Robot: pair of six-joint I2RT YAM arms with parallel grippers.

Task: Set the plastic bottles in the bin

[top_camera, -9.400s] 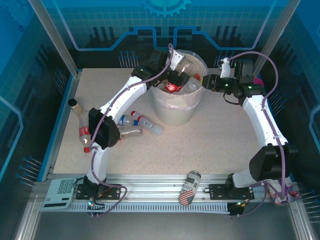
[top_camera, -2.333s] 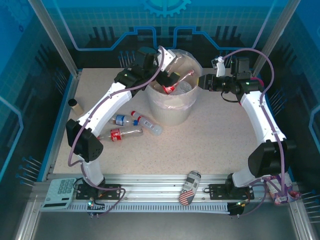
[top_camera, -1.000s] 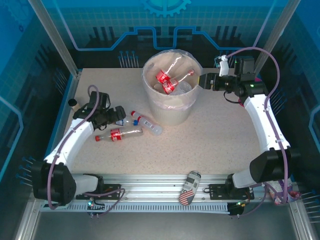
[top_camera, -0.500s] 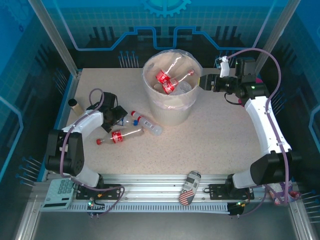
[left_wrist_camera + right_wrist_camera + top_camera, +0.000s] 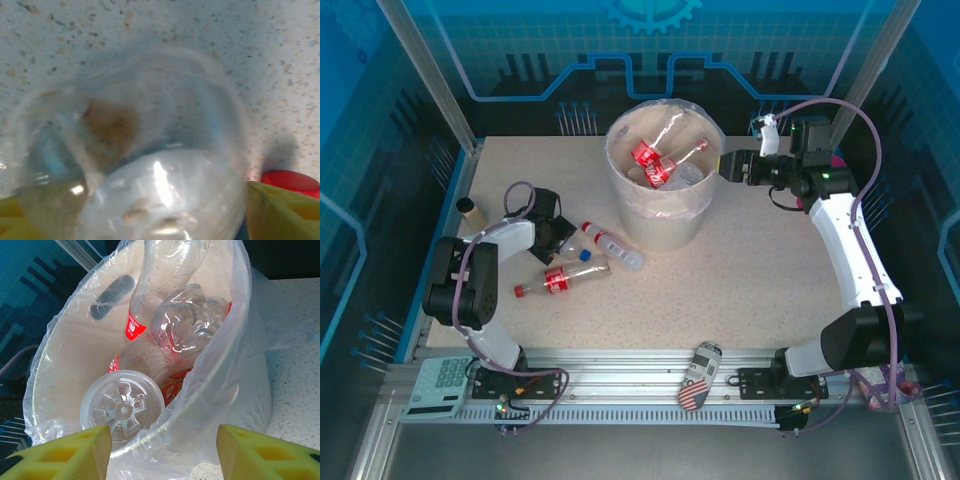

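The cream-white bin [image 5: 665,218], lined with a clear bag, stands at the back middle and holds several bottles [image 5: 650,157]. Left of it on the table lie a red-label bottle [image 5: 561,280] and a clear bottle with a red cap [image 5: 615,248]. My left gripper [image 5: 558,236] is down on the table beside them. In the left wrist view a clear bottle [image 5: 150,150] sits between its wide-apart yellow fingers [image 5: 285,210], and a red cap [image 5: 292,181] lies just beyond. My right gripper [image 5: 728,166] hangs open at the bin's right rim [image 5: 220,375], its fingers [image 5: 65,452] empty.
A stars-and-stripes can [image 5: 698,376] lies on the front rail. A calculator [image 5: 440,384] sits at the front left. A brown-topped cylinder [image 5: 468,207] stands by the left wall. Something pink [image 5: 837,160] peeks from behind the right wrist.
My left arm left the bin, swung down to the table's left and closed in on the bottles. The red-label bottle shifted slightly toward the front. The right arm barely moved.
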